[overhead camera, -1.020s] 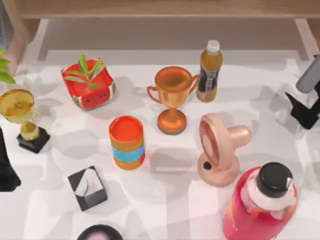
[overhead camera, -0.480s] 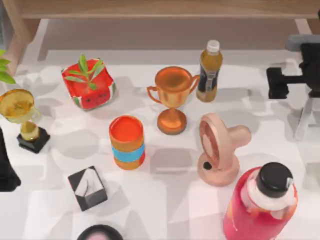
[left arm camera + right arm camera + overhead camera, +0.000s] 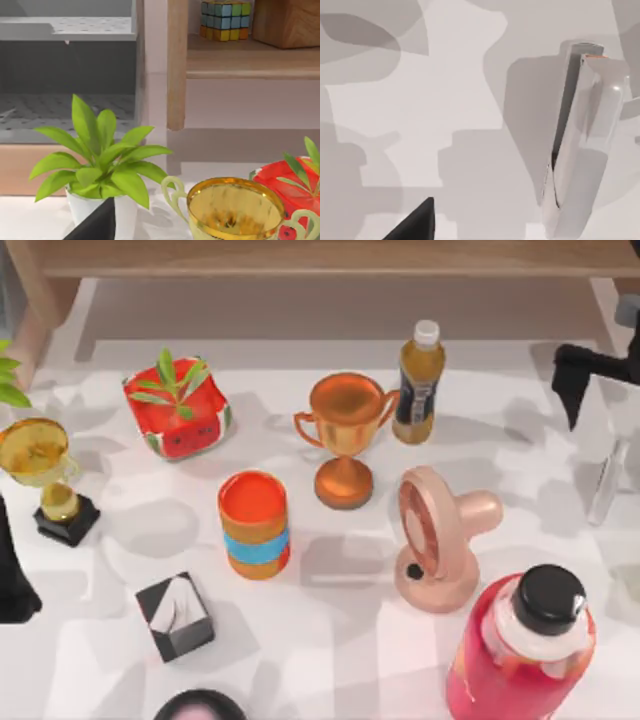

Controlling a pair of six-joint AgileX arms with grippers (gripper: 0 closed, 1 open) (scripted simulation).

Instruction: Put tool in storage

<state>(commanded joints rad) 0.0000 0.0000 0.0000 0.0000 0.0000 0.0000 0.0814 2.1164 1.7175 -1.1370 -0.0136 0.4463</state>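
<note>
The right gripper (image 3: 585, 380) is hanging at the far right edge of the table (image 3: 330, 640), beyond the amber bottle (image 3: 418, 382); I cannot tell whether its fingers are spread or pressed together. The tool (image 3: 607, 480), a slim white-and-grey bar, is standing or leaning at the right edge, just nearer than that gripper and slightly to its right, its long axis running roughly near-to-far. In the right wrist view it (image 3: 580, 145) is showing as a long, narrow slab on bare tabletop. The right arm is plainly closer; the left arm (image 3: 15, 570) is sitting parked at the far left. The grasp will likely need closing across the tool's thin width.
</note>
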